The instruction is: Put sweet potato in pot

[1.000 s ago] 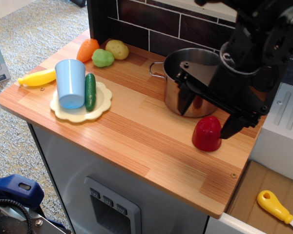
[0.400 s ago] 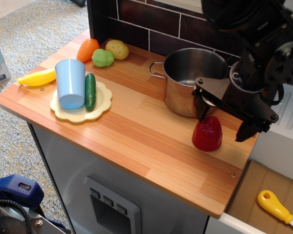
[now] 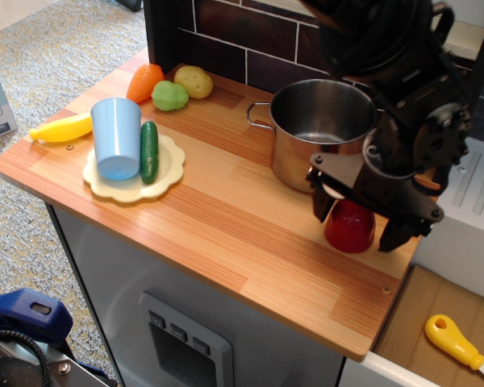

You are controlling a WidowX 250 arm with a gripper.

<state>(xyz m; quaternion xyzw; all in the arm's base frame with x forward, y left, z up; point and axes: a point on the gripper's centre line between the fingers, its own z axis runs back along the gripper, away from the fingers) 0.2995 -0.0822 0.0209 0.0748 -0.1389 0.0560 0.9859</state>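
Note:
The glossy red sweet potato sits on the wooden counter near its right edge, just in front of the steel pot. The pot stands upright at the back right with loop handles, and its inside looks empty. My black gripper has come down over the sweet potato. Its fingers are open and straddle it, one on the left and one on the right. The gripper body hides the top of the sweet potato.
A cream plate at the left holds a light-blue cup and a green cucumber. A yellow banana, orange carrot, green lump and tan potato lie behind. The counter's right edge is close.
My gripper has moved down from beside the pot, lowering over the sweet potato until its open fingers straddle it. The sweet potato has shifted slightly to the right.

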